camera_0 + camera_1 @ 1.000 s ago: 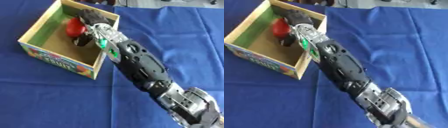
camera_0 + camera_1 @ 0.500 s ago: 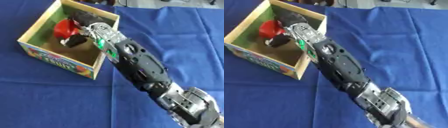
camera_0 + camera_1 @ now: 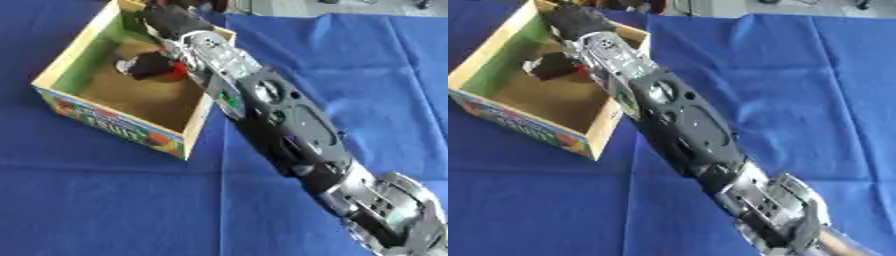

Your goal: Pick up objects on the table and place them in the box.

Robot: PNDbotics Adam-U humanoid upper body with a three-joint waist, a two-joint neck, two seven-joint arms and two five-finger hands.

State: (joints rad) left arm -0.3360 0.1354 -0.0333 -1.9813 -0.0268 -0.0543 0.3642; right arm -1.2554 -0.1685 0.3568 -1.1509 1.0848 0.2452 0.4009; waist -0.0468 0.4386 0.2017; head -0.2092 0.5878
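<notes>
Fingers (image 3: pixel 131 65) of the right hand (image 3: pixel 150 65) were open just above a red object (image 3: pixel 178 71) inside the box (image 3: pixel 114 120), near its far right wall. From the near right, the arm (image 3: pixel 280 120) crossed the blue cloth (image 3: pixel 105 200) and the box's right rim.

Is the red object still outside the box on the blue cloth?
No. The red object sits inside the box, under the right hand that reaches over the box wall.

Bright, even light falls on the blue cloth (image 3: pixel 105 200), shadows faint, and both views look soft and slightly blurred.
</notes>
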